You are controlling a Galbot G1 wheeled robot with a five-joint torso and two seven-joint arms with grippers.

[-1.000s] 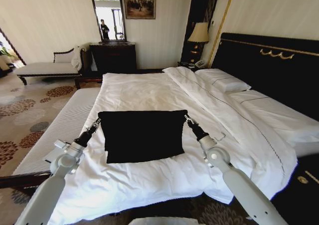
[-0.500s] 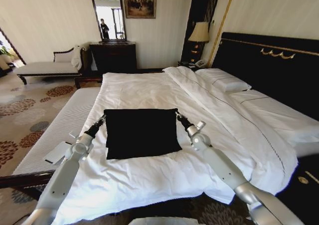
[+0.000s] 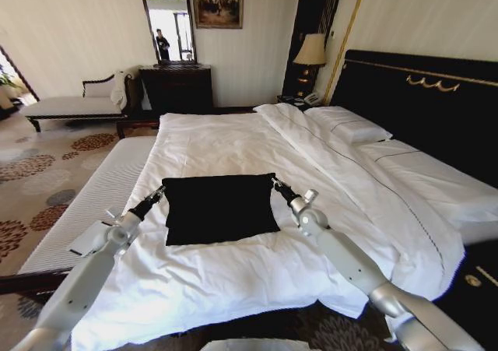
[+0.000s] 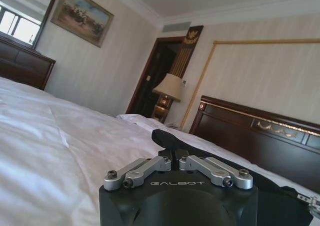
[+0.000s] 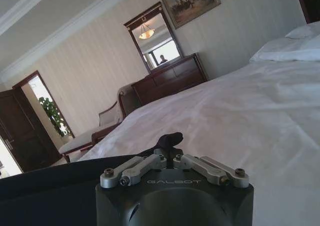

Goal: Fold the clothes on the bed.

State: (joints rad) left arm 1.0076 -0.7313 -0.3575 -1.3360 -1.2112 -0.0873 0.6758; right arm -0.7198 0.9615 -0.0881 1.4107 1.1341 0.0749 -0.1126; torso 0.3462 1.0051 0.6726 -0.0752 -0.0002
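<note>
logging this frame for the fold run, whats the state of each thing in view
black T-shirt: folded into a rectangle, being lowered onto the duvet
left gripper: shut on the T-shirt's left corner
right gripper: shut on the T-shirt's right corner
bed: made, white duvet spread
lamp: cannot tell if lit

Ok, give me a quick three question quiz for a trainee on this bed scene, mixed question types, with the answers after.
1. True or false: the folded black cotton T-shirt lies on the large bed's white duvet.
2. Multiple choice: the right gripper is at which part of the shirt? A) its far right corner B) its centre C) its near left corner
3. Fill in: the left gripper sits at the shirt's far ____ corner.

Key: 1 false; 2 A; 3 left.
</note>
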